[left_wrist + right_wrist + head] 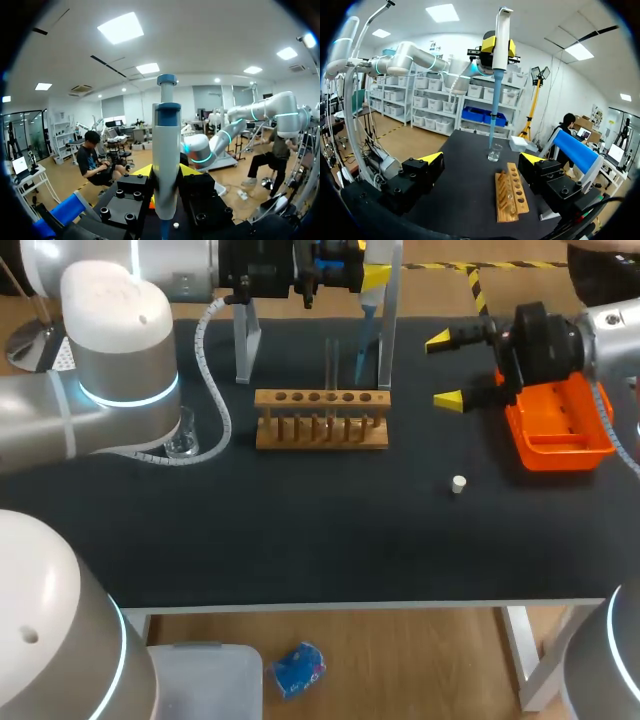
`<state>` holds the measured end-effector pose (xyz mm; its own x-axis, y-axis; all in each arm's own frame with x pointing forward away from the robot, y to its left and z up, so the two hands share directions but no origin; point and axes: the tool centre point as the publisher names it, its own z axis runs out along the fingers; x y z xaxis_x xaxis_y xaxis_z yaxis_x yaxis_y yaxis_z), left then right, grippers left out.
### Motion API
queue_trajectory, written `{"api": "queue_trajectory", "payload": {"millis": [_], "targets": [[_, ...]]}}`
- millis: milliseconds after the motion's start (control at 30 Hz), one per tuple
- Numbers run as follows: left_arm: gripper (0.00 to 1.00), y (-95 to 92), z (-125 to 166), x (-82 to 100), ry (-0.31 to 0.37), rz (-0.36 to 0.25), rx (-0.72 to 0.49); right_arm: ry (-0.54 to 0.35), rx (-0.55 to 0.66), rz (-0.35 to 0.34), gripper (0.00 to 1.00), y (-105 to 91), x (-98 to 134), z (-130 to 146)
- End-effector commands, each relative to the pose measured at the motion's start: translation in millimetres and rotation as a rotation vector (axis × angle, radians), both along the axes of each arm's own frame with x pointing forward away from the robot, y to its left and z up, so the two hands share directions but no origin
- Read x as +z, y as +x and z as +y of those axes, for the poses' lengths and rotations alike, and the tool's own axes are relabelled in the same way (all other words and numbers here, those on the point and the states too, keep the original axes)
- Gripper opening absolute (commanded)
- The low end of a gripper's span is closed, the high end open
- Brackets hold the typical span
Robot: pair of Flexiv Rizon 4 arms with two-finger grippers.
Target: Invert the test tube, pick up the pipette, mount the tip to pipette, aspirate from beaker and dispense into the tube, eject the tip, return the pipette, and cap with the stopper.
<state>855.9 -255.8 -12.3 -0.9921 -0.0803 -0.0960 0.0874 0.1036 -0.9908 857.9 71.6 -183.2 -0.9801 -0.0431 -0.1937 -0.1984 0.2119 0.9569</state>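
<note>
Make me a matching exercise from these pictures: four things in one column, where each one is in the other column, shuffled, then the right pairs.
Things:
1. pipette
2. white stopper
3. beaker
4. orange box

Places:
A. loose on the table, nearer its front edge than the wooden rack
B. held between the fingers of the left gripper
C. at the far right, beside the open right gripper
D. left of the wooden rack, next to the left arm

Pairs: 1-B, 2-A, 3-D, 4-C
</note>
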Motion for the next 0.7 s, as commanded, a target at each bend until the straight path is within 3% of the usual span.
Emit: {"api": "queue_trajectory", "payload": {"millis": [33, 367, 700], "targets": [[0.0, -2.2, 1.9, -11.9, -0.017, 0.02, 0.008, 0.027, 0.012, 0.028, 1.0, 0.2, -0.4, 1.0], [0.0, -10.9, 5.0, -42.7, -0.073, 0.032, 0.033, 0.187, 0.048, 0.118, 1.0, -8.1, 5.0, 4.0], [0.0, -18.6, -2.1, -70.3, -0.094, 0.06, 0.052, 0.238, 0.076, 0.161, 1.0, -18.3, 11.7, 7.2]]}}
